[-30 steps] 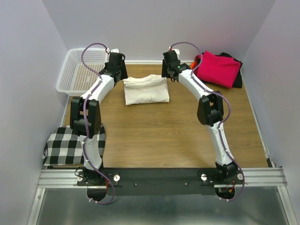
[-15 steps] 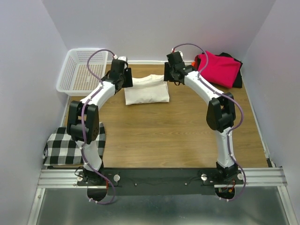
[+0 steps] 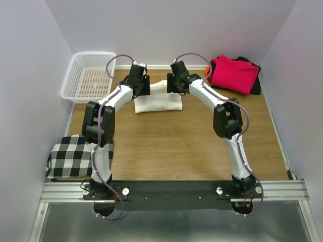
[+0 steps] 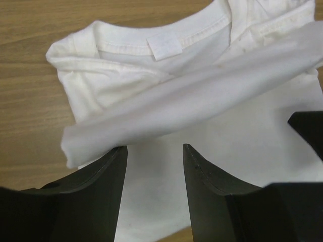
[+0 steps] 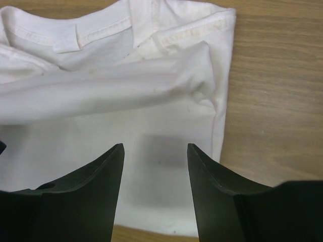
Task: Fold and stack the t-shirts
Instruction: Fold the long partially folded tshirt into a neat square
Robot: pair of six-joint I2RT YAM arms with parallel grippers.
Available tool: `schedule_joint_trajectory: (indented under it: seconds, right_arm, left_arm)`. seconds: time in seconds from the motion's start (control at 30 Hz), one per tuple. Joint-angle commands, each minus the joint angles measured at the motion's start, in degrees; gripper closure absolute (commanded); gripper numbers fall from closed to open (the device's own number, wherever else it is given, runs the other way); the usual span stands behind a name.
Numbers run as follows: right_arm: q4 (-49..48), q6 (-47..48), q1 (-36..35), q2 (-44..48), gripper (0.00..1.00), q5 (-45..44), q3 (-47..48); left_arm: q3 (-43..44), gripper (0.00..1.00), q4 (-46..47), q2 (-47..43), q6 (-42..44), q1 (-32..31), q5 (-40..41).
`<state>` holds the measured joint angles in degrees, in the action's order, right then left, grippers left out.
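Observation:
A cream t-shirt [image 3: 157,101] lies folded on the wooden table at the far middle, collar and label up in both wrist views [image 4: 166,45] [image 5: 65,38]. My left gripper [image 3: 141,86] hovers over its left part, open and empty [image 4: 154,151]. My right gripper [image 3: 174,83] hovers over its right part, open and empty [image 5: 155,148]. A magenta-red folded shirt [image 3: 233,73] lies on a black one [image 3: 256,83] at the far right, with a bit of orange [image 3: 208,69] at their left edge.
A white mesh basket [image 3: 90,75] stands at the far left. A black-and-white checked cloth [image 3: 70,156] lies at the near left. Walls close in the table on three sides.
Both grippers have moved inward over the cream shirt, the left from its left edge, the right from beside its right edge. The shirt's far part now is partly hidden by the grippers.

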<state>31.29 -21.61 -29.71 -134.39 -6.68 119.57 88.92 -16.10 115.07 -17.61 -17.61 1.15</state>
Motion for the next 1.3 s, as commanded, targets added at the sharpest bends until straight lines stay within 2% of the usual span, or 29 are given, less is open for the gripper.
schedule_joint_trajectory:
  seconds: [0.0, 0.13, 0.3, 0.4, 0.53, 0.67, 0.9, 1.1, 1.27]
  right_arm:
    - [0.6, -0.2, 0.0, -5.5, 0.39, 0.8, 6.5]
    - [0.6, 0.4, 0.1, -9.4, 0.39, -3.5, 12.1]
    - [0.4, 1.6, 0.4, -13.4, 0.39, -9.6, 19.4]
    - [0.4, 1.6, 0.4, -11.3, 0.39, -10.7, 18.0]
    - [0.5, 1.9, 0.4, -5.9, 0.38, -9.3, 12.0]
    - [0.8, 1.5, 0.3, 0.5, 0.38, -5.8, 3.8]
    - [2.4, -0.6, -1.1, 8.4, 0.39, -1.9, -6.9]
    - [2.7, -1.5, -3.7, 8.6, 0.39, 1.1, -9.1]
    - [2.7, -1.5, -4.4, 6.0, 0.39, 3.9, -8.3]
  left_arm:
    - [11.1, 0.43, -4.0, 8.6, -1.5, 0.2, 2.5]
    - [17.6, 0.43, -5.5, 15.2, -2.7, 0.2, 5.6]
    - [21.6, 0.43, -3.0, 16.2, -3.7, 0.2, 10.7]
    - [23.5, 0.43, -2.4, 15.8, -2.9, 0.4, 13.1]
    - [24.2, 0.43, -3.8, 13.4, -1.4, 0.6, 11.1]
    - [20.5, 0.43, -4.0, 9.2, 0.3, 0.5, 7.2]
    - [7.7, 0.43, -5.4, 0.9, 3.2, -0.2, 0.5]
    - [-0.8, 0.43, -5.3, -3.0, 3.1, -2.3, -2.9]
    - [-2.3, 0.44, -4.7, -1.7, 2.1, -3.7, -3.1]
